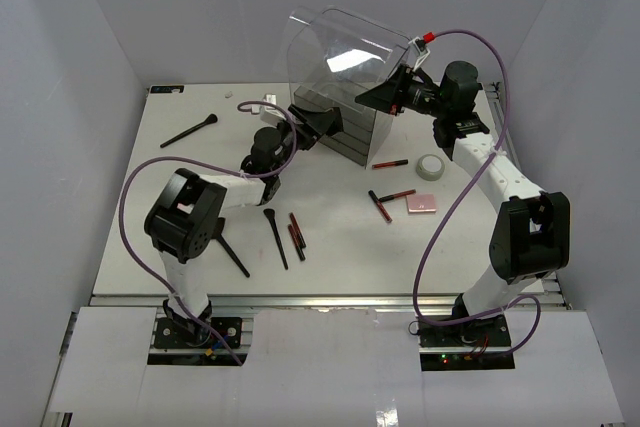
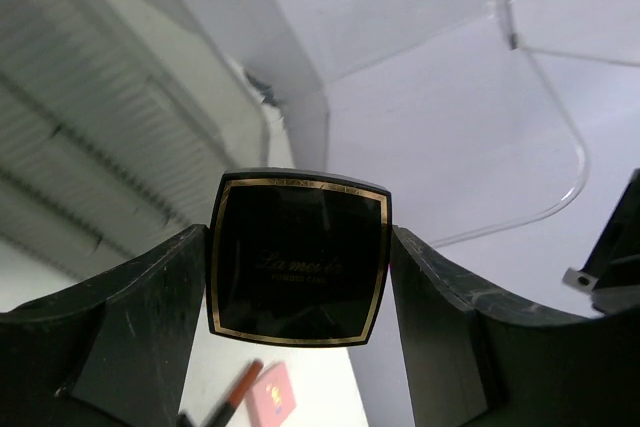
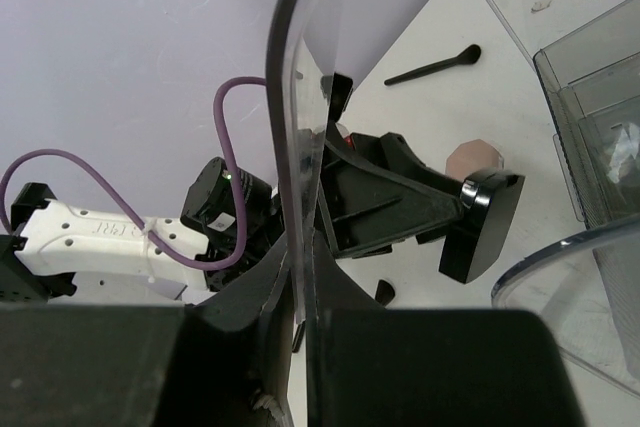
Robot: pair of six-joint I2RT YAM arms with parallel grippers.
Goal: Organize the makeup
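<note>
Your white table (image 1: 340, 257) carries the clear box with dark drawers (image 1: 345, 135) near its far middle. Right of the box you see a single red stick (image 1: 390, 163) and, near its right end, a small round jar (image 1: 432, 168). Closer to you lie two red-and-black sticks (image 1: 397, 194), their ends close together, with the pink square compact (image 1: 421, 204) just beside them. Left of centre you find a black-handled brush (image 1: 275, 238) and a pair of red sticks (image 1: 296, 235) side by side, near the brush. A partly hidden brush (image 1: 233, 256) lies further left. At the far left, well apart, a long black brush (image 1: 190, 131) lies at a slant.
</note>
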